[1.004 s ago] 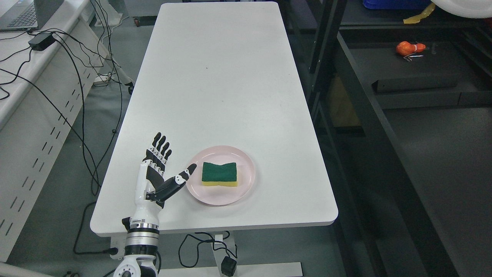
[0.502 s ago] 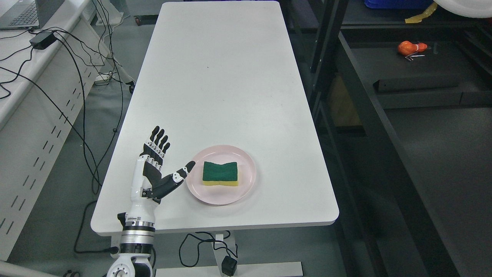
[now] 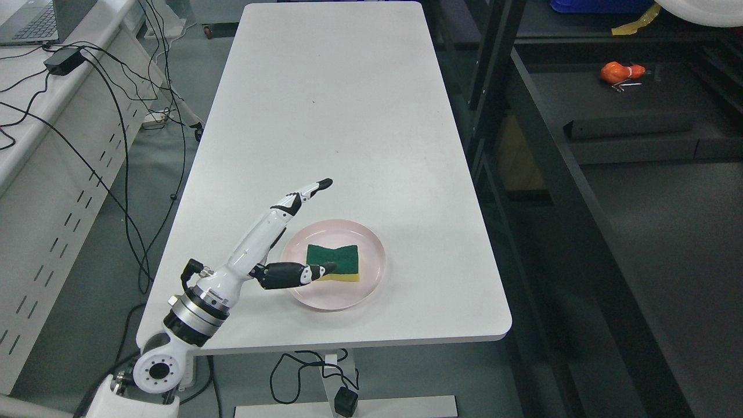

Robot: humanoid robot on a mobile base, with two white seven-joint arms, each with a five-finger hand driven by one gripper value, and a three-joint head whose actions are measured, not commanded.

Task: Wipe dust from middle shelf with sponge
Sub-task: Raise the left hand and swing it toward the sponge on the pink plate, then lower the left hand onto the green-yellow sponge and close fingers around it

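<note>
A green-and-yellow sponge (image 3: pixel 332 262) on a pink plate (image 3: pixel 374 255) lies well below the left hand (image 3: pixel 278 241), fingers spread, nothing grasped.

Before me stands a long white table (image 3: pixel 331 116) with rounded corners, its top lightly speckled. Grey floor (image 3: pixel 75 302) runs down my left side. There, a white desk (image 3: pixel 35 133) with slotted side panels carries a laptop (image 3: pixel 35 20) and a black power brick (image 3: pixel 61 61) — black cables (image 3: pixel 116 145) trail from it over the edge and down to the floor. To my right, a dark metal shelving unit (image 3: pixel 522 116) — an orange object (image 3: pixel 621 71) lies on one of its shelves. Lighting is even, with no hard shadows.
</note>
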